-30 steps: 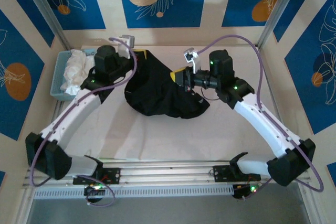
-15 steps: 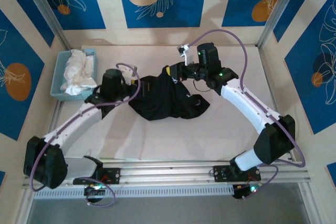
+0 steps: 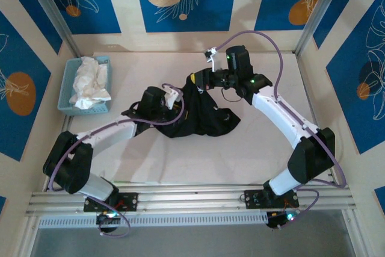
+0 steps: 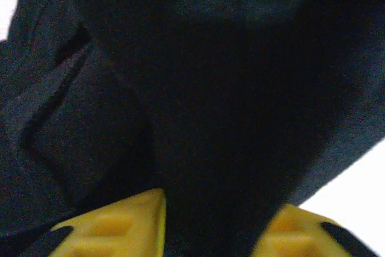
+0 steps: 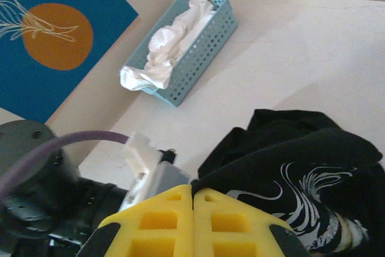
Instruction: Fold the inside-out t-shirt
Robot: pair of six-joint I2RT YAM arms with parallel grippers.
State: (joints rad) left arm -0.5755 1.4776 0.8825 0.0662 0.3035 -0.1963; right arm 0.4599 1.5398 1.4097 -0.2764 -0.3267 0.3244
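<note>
The inside-out t-shirt [image 3: 204,118] is a crumpled black heap in the middle of the table, with a pale swirl print showing on its cloth [image 5: 313,179]. My right gripper [image 3: 194,82] is shut on the heap's upper back edge and holds it raised; in the right wrist view the yellow fingers [image 5: 193,186] meet with a black fold pinched at their tips. My left gripper [image 3: 178,97] is pushed into the heap's left side. In the left wrist view its fingers [image 4: 219,209] stand apart, and dark t-shirt cloth [image 4: 210,88] lies between them.
A blue basket [image 3: 65,99] holding a white cloth garment [image 3: 90,79] stands at the back left, also visible as basket [image 5: 201,58] and cloth [image 5: 171,40]. The left arm's wrist [image 5: 150,170] sits just in front of my right fingers. Bare table lies right of the heap.
The left arm swung from beside the basket to the t-shirt's left side. The right gripper moved slightly back, left and down with the cloth.
</note>
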